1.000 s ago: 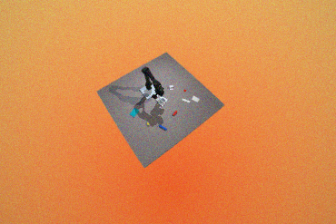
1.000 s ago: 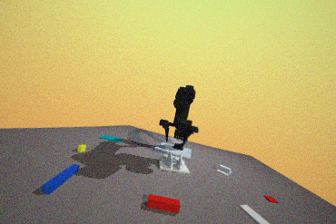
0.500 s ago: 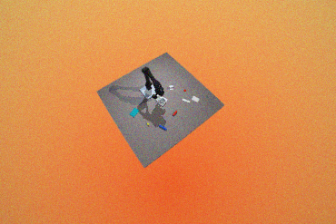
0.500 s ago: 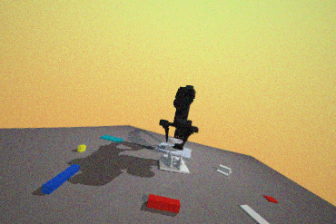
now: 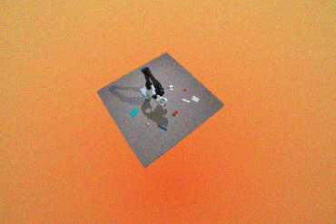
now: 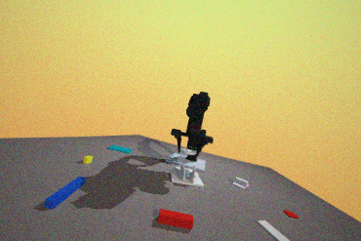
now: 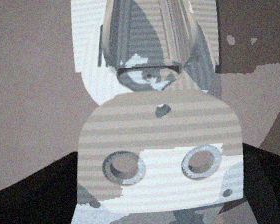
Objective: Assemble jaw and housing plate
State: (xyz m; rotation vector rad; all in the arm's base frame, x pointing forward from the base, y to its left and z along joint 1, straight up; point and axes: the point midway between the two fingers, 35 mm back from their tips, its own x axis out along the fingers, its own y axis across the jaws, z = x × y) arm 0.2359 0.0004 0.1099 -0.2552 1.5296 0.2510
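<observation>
My gripper [image 5: 159,96] [image 6: 186,155] [image 7: 159,157] is shut on the housing plate [image 7: 161,132], one black finger at each side of it. The plate is pale, with rounded corners, two large ringed holes and smaller dark holes. The plate is small and hard to make out in the top and exterior views. The white gear assembly [image 5: 163,102] [image 6: 190,182] [image 7: 90,84] stands on the table below and in front of the gripper. In the wrist view its grey and white parts rise beyond the plate's far edge. The pins, stubs and tooth mesh cannot be made out; the plate covers part of the assembly.
A pale blue panel [image 5: 145,92] [image 6: 200,165] lies behind the assembly, by the arm. A cyan slab [image 5: 134,112] [image 6: 120,149], yellow block [image 5: 147,124] [image 6: 88,159], blue bar [image 5: 163,128] [image 6: 65,192], red block [image 5: 174,113] [image 6: 176,219] and white U-shaped piece [image 5: 171,87] [image 6: 236,183] lie around it.
</observation>
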